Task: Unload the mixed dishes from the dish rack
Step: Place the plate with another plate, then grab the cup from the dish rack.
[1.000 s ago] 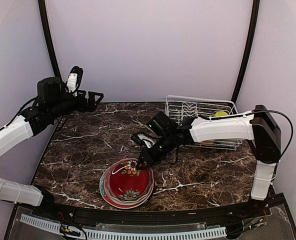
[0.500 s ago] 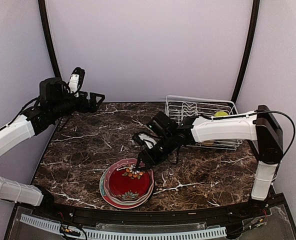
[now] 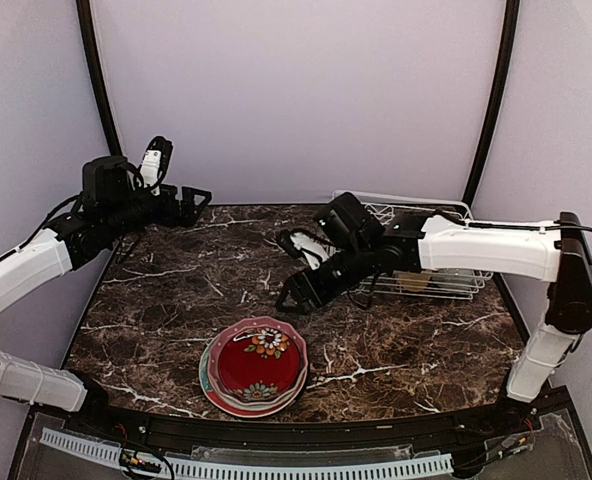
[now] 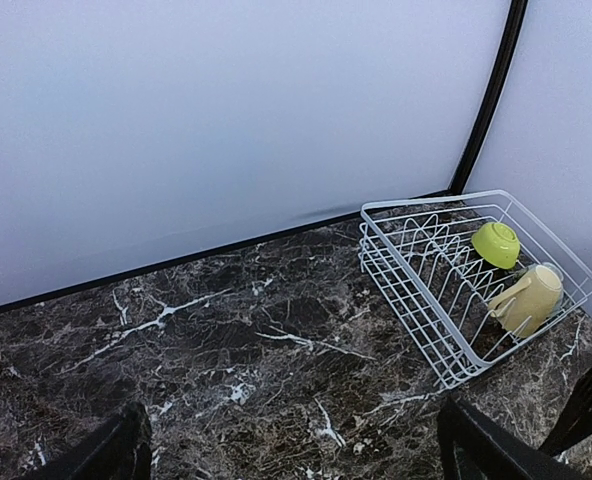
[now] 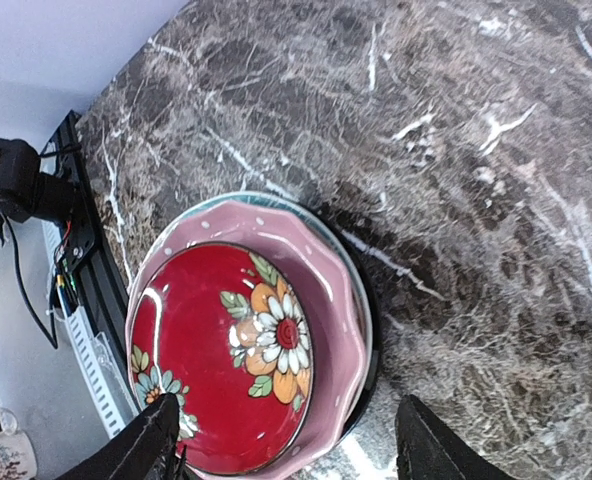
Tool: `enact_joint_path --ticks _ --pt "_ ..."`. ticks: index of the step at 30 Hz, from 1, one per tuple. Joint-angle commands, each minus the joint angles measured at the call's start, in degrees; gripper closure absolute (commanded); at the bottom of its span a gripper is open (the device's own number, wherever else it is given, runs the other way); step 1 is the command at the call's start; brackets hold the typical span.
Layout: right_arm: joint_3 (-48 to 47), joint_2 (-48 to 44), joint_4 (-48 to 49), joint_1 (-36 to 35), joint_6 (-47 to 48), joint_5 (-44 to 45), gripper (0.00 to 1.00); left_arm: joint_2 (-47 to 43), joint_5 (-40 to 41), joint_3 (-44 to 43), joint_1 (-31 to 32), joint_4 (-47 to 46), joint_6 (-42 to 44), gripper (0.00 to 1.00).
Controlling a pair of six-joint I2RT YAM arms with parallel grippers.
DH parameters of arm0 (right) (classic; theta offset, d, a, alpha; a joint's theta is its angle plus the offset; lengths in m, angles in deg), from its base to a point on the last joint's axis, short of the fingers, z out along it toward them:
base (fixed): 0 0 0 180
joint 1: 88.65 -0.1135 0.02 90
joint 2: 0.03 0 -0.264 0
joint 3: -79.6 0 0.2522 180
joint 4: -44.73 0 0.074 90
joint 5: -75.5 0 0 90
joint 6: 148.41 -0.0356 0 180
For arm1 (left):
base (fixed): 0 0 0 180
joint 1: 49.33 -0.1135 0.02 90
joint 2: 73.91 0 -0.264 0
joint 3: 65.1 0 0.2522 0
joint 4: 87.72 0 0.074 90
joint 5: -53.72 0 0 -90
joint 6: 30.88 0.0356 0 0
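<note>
The right pincer (image 3: 294, 297) hangs spread and empty over the marble table (image 3: 166, 300), just beyond the stack where the red floral plate (image 3: 257, 362) lies on the pink scalloped plate (image 5: 336, 300). The left pincer (image 3: 198, 200) gapes wide, empty. A yellow mug (image 4: 526, 300) and a lime-green bowl (image 4: 496, 243) sit in the dish rack (image 4: 416, 300)

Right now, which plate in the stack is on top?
The red floral plate; it sits on the pink scalloped plate, whose rim shows beyond it.

Plate stack (image 3: 254, 368) occupies marble table (image 3: 176, 290) at 6 o'clock. Dish rack (image 4: 408, 308) fills 2 o'clock corner, right arm (image 3: 486, 248) stretched across its front toward centre. Open surface 9 to 12 o'clock.
</note>
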Motion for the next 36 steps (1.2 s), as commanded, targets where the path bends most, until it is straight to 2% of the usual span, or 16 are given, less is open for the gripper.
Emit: enact_joint_path --ticks 1,4,7,8,9,10,14,20,24,28,33,36 --pt "0.70 -4.79 -1.23 2.73 2.40 4.89 0.29 -0.34 -0.80 0.87 -0.37 -0.71 -0.27 0.01" --pt "0.95 -7.24 -2.50 5.24 3.54 7.55 0.28 -0.33 -0.75 0.75 -0.36 -0.71 -0.23 0.01" --pt "1.64 -9.90 -3.34 7.92 3.95 11.52 0.23 -0.34 -0.71 0.75 -0.36 -0.71 -0.18 0.01" --pt "1.89 -10.75 -3.67 8.86 3.87 13.33 0.18 -0.40 -0.67 0.74 -0.36 -0.71 -0.18 0.01" --pt "2.19 -11.56 -4.10 9.83 3.52 15.20 0.04 -0.42 -0.66 0.73 -0.36 -0.71 -0.11 0.01" --pt "2.49 -12.31 -4.72 10.91 3.01 16.68 0.02 -0.47 -0.66 0.72 -0.36 -0.75 -0.10 0.01" --pt "3.89 -15.66 -6.31 17.01 0.82 18.86 0.01 -0.51 -0.81 0.72 -0.36 -0.71 -0.09 0.01" --pt "6.27 -19.39 -8.50 23.90 -4.47 28.70 0.01 -0.22 -1.36 0.56 -0.36 -0.71 -0.35 0.01" --pt "5.21 -17.57 -11.80 28.12 -6.24 28.99 0.01 0.00 -1.80 0.45 -0.36 -0.72 -0.59 0.01" --pt "3.11 -13.16 -14.80 32.48 -5.50 25.13 0.01 0.08 -1.82 0.52 -0.36 -0.72 -0.57 0.01" --pt "3.17 -10.03 -15.88 34.09 -2.83 27.26 0.02 0.25 -1.62 0.53 -0.36 -0.71 -0.44 0.01" --pt "4.05 -8.07 -14.52 35.50 -0.81 24.31 0.03 0.27 -1.98 0.46 -0.36 -0.71 -0.63 0.01"
